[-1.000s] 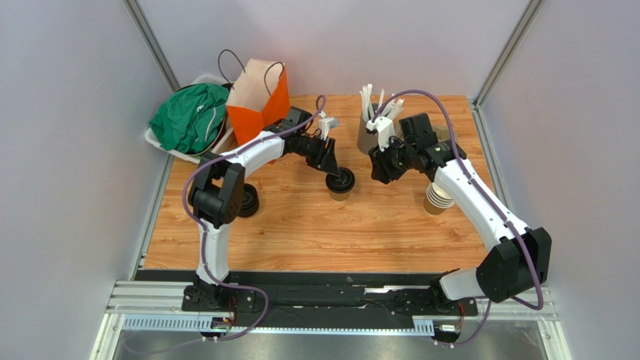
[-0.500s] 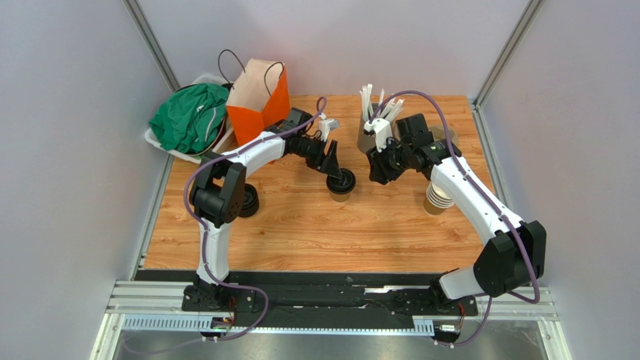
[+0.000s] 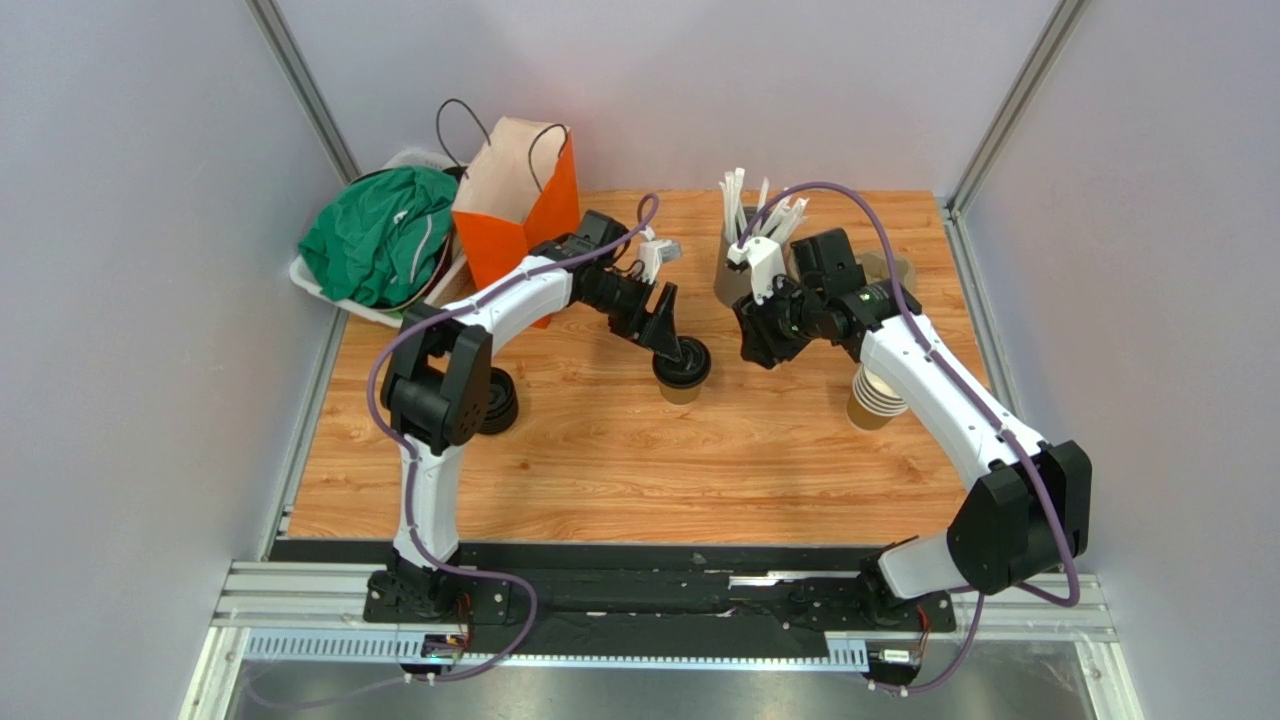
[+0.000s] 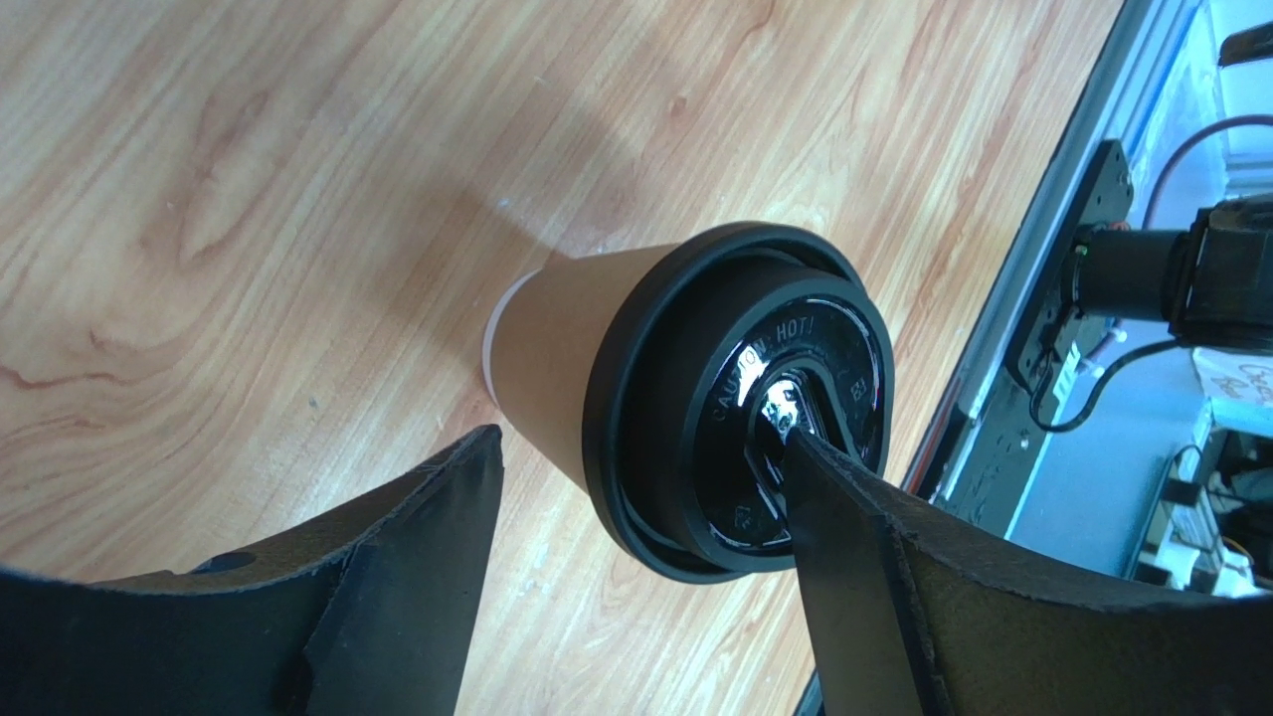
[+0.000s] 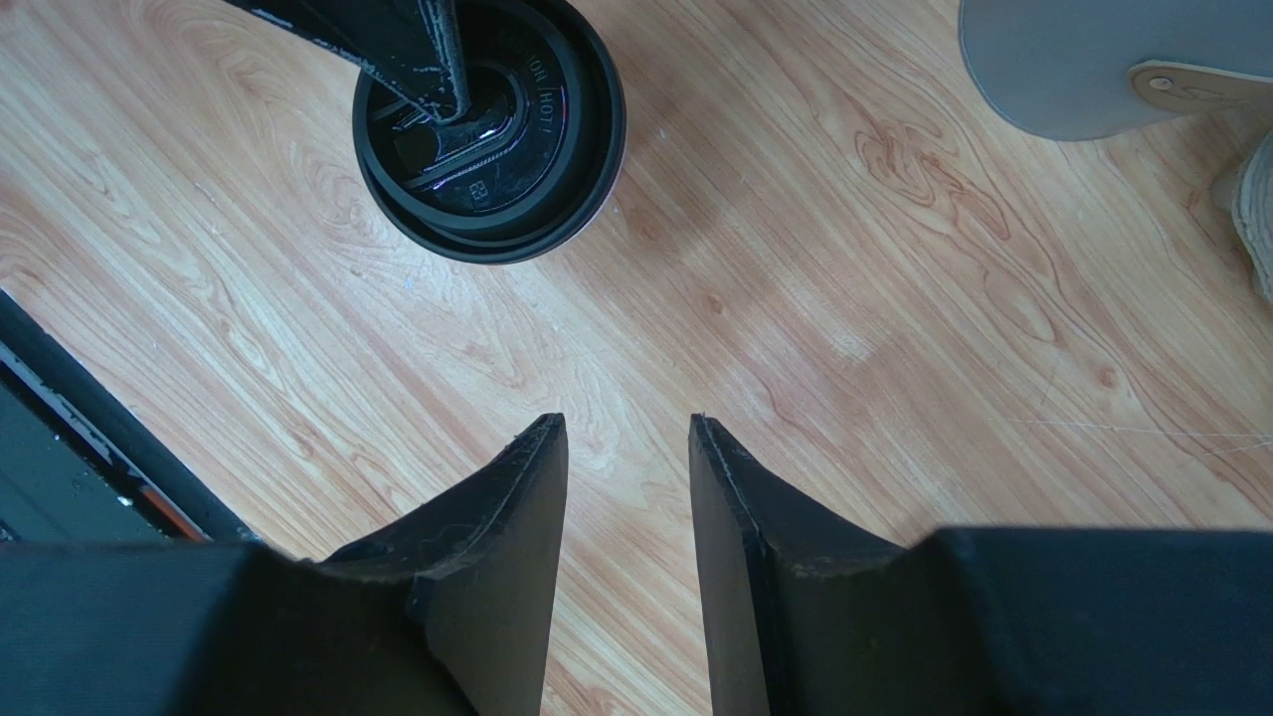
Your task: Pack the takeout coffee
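The takeout coffee cup (image 3: 681,372) stands upright mid-table, tan, with its black lid (image 3: 684,359) on top. In the left wrist view the cup wall (image 4: 550,355) and lid (image 4: 717,403) lie between my spread fingers. My left gripper (image 3: 666,320) (image 4: 640,440) is open, and one fingertip (image 4: 800,455) touches the lid's top. My right gripper (image 3: 759,339) (image 5: 626,425) is open and empty above bare wood, to the right of the cup. The lid (image 5: 486,134) shows at the upper left of the right wrist view.
An orange paper bag (image 3: 519,203) stands open at the back left, beside a white bin with green cloth (image 3: 383,233). A grey cup of white straws (image 3: 739,255) (image 5: 1106,60) stands behind my right gripper. A stack of tan cups (image 3: 875,393) stands right and a stack of black lids (image 3: 493,402) left.
Both arms have shifted only slightly. The right wrist has drawn a little toward the straw cup. The lidded cup has not moved.
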`<action>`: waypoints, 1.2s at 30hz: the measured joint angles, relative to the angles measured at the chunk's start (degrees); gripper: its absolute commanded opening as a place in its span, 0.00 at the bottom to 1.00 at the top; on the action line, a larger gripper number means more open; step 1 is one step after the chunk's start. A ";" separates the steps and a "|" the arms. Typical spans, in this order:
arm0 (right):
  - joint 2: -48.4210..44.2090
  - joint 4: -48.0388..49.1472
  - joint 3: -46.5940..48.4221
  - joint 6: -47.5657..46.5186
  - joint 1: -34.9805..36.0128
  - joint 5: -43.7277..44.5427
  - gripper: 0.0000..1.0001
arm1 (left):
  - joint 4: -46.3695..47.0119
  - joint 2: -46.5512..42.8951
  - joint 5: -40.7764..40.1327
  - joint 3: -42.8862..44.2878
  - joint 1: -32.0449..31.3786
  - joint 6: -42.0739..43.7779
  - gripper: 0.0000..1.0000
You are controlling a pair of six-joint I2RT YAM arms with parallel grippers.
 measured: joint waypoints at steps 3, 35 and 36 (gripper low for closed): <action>0.00 0.37 -0.13 0.00 0.04 0.50 0.39 | -1.97 0.63 0.02 0.98 0.00 0.98 0.79; 12.94 1.75 3.52 8.31 -3.26 -21.03 0.34 | -5.25 2.36 1.77 3.87 -0.83 4.81 0.57; 13.29 1.84 3.52 8.79 -3.65 -21.57 0.34 | -5.29 2.36 1.86 3.87 -0.85 5.18 0.57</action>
